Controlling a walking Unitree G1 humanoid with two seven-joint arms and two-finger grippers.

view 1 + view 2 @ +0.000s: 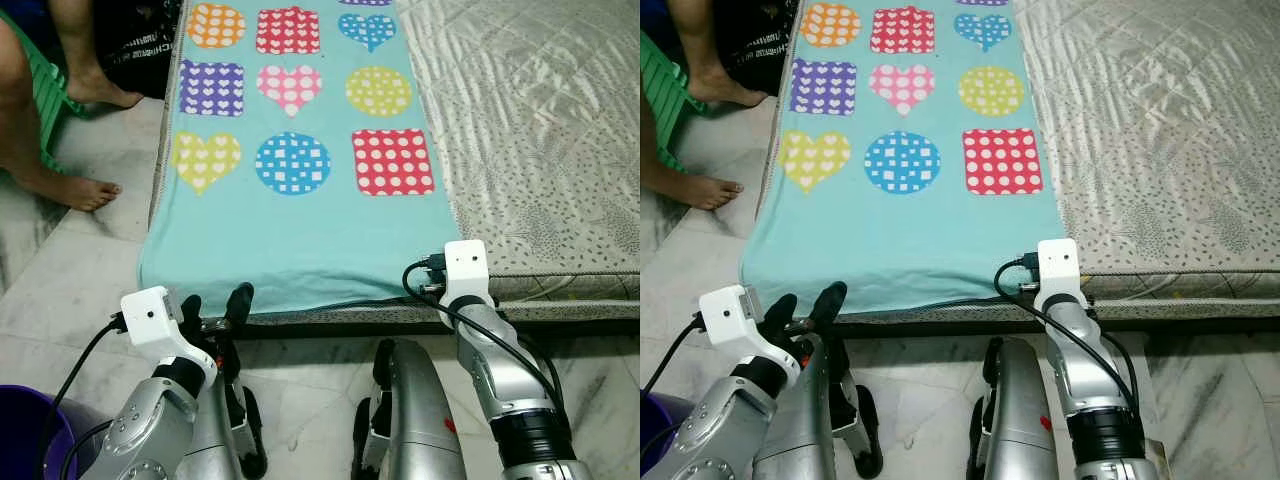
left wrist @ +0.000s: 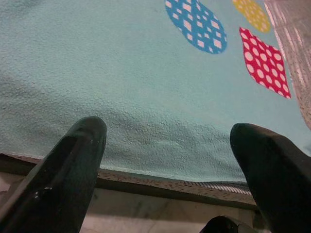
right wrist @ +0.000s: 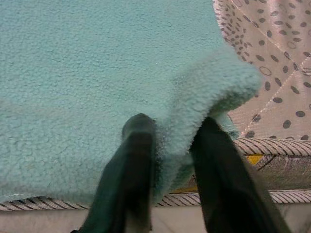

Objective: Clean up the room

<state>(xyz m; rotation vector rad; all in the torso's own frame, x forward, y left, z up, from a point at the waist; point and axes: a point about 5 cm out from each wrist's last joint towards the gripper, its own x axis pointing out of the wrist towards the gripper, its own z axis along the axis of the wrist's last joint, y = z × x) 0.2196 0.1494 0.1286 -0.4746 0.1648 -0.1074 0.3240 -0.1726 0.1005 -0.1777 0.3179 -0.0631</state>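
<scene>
Silver arms carry white wrist camera boxes (image 1: pixel 465 264), black cables, black fingers (image 2: pixel 63 170).

Even, bright indoor light fills every view, with no harsh glare. The glossy black left gripper fingers (image 2: pixel 73 160) carry faint highlights and look soft. Beyond them, the turquoise fleece blanket (image 2: pixel 146 97) stays sharp.

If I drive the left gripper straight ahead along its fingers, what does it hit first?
Most likely the near hem of the turquoise fleece blanket draped over the mattress edge. The left gripper is open and aimed right at it in the left wrist view; the remaining gap is hard to judge.
</scene>
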